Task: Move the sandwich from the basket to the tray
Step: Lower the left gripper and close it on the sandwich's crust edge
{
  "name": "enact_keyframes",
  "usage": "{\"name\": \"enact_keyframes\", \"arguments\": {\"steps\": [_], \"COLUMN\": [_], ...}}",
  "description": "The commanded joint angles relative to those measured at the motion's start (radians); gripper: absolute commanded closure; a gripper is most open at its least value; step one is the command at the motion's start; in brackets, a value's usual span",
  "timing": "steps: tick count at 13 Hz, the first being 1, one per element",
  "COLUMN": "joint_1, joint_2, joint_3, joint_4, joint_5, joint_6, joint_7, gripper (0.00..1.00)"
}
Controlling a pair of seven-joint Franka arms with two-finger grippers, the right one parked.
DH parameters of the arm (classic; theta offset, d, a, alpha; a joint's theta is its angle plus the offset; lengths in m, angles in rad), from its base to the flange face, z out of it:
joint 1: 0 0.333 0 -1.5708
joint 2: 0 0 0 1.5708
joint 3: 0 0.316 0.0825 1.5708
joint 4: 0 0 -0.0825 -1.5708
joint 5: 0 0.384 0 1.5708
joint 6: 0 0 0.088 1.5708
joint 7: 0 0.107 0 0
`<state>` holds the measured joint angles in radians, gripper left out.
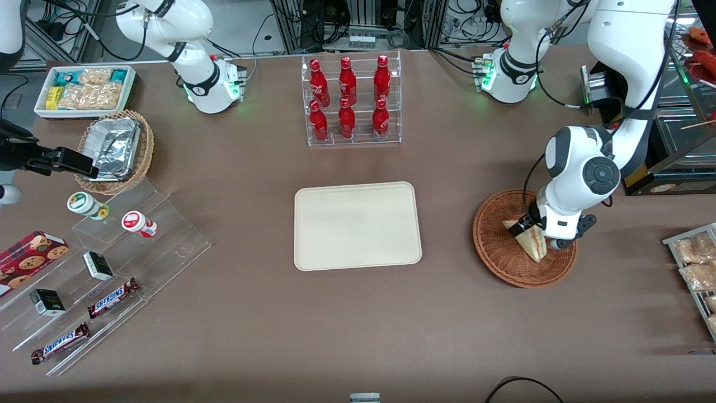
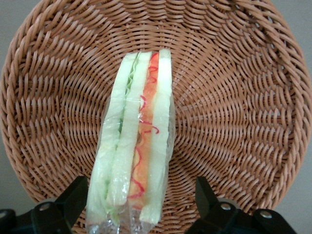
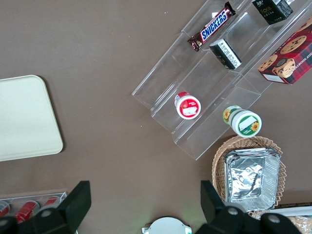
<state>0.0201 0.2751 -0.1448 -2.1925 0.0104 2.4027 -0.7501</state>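
Note:
The sandwich [image 1: 530,242] [image 2: 136,146], a plastic-wrapped wedge with green and red-orange filling, stands on edge in the reddish-brown wicker basket [image 1: 495,260] [image 2: 234,97] toward the working arm's end of the table. My left gripper [image 1: 538,234] [image 2: 141,197] hangs low over the basket, open, with one black finger [image 2: 73,197] close against one face of the sandwich and the other finger a gap away from the opposite face. The cream tray [image 1: 357,225] [image 3: 24,117] lies flat at the table's middle, with nothing on it.
A clear rack of red bottles [image 1: 349,101] stands farther from the front camera than the tray. Toward the parked arm's end are a tan basket with foil trays [image 1: 114,148], a white snack box [image 1: 84,89] and an acrylic stepped shelf [image 1: 106,263]. Snack packets [image 1: 693,263] lie beside the basket.

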Motion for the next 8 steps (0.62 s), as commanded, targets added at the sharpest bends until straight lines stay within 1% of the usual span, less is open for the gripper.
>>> {"name": "enact_keyframes", "arguments": {"steps": [1,3,5,8], "joint_1": [0.008,0.008,0.008,-0.002], "joint_2": [-0.007,-0.011,-0.014,-0.042], "joint_3": [-0.001,-0.001,-0.001,-0.004], "joint_4": [-0.006,-0.004,-0.004,0.035], "joint_5": [0.014,0.051,0.056,0.080], "joint_6": [0.016,0.009,0.001,-0.081], "joint_7": [-0.003,-0.002,0.000,0.002], "gripper": [1.00,1.00,1.00,1.00]}}
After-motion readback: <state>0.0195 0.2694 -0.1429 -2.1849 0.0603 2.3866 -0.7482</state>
